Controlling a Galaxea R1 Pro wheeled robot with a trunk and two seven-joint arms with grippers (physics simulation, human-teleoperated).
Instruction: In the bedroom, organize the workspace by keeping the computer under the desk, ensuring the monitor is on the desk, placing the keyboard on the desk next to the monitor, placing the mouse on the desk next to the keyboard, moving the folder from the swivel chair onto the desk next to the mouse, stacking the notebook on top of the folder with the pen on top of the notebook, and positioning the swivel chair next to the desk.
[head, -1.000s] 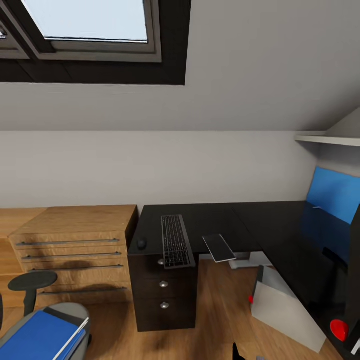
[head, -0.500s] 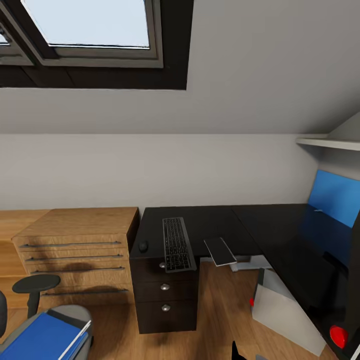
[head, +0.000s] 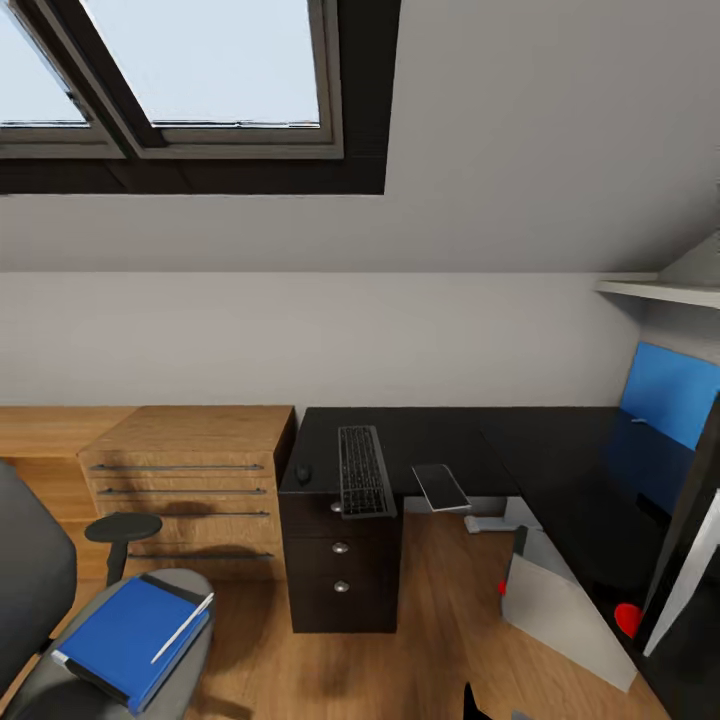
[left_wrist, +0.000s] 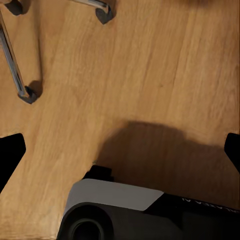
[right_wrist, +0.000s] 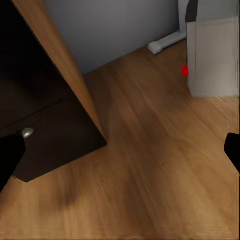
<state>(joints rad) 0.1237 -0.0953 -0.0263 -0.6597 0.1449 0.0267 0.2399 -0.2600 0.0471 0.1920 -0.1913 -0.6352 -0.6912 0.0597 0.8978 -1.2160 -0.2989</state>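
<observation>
Folder and pen are carried on the chair seat.
The folder (head: 125, 640) is kept beside the desk (head: 450, 440); both grippers are seen spread, ungrasping.

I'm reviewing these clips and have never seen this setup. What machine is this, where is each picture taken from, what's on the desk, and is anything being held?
This is a simulated wheeled robot with two arms, each ending in a gripper. The large picture comes from its head camera. On the black desk lie a keyboard, a small mouse beside it and a notebook at the front edge. The monitor stands at the far right, and the grey computer sits on the floor under the desk. On the swivel chair lies a blue folder with a white pen on it. The two small pictures come from cameras near each gripper, aimed at the wooden floor. Both grippers look open and hold nothing.
</observation>
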